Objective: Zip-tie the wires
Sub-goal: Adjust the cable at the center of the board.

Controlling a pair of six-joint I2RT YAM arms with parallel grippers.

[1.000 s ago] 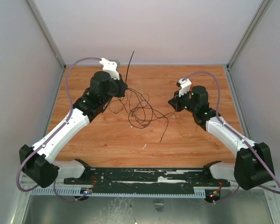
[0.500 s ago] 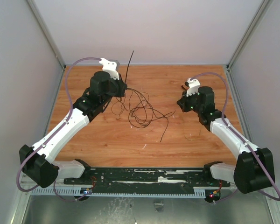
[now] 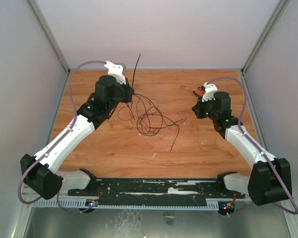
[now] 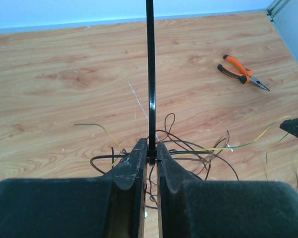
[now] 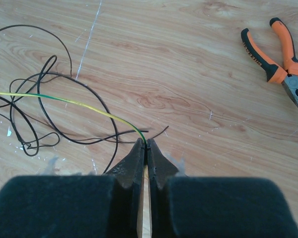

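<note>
The wires [image 3: 149,116] lie as a loose black tangle on the wooden table between my arms. My left gripper [image 3: 130,94] is at the tangle's left edge, shut on a black zip tie [image 4: 150,74] whose strap stands straight up from the jaw tips [image 4: 152,148]. Black loops of the wires [image 4: 198,153] lie just beyond those tips. My right gripper [image 3: 196,110] is to the right of the tangle. In the right wrist view it [image 5: 145,145] is shut on the end of a thin yellow-green wire [image 5: 79,103] that runs left towards the black loops [image 5: 44,99].
Orange-handled pliers [image 5: 278,59] lie on the wood beyond the right gripper, also seen far right in the left wrist view [image 4: 243,73]. Grey walls [image 3: 25,74] close in the table on three sides. A black rail [image 3: 149,191] runs along the near edge.
My right arm has drawn back to the right, away from the tangle, with the yellow-green wire in its jaws. The left arm has barely moved.
</note>
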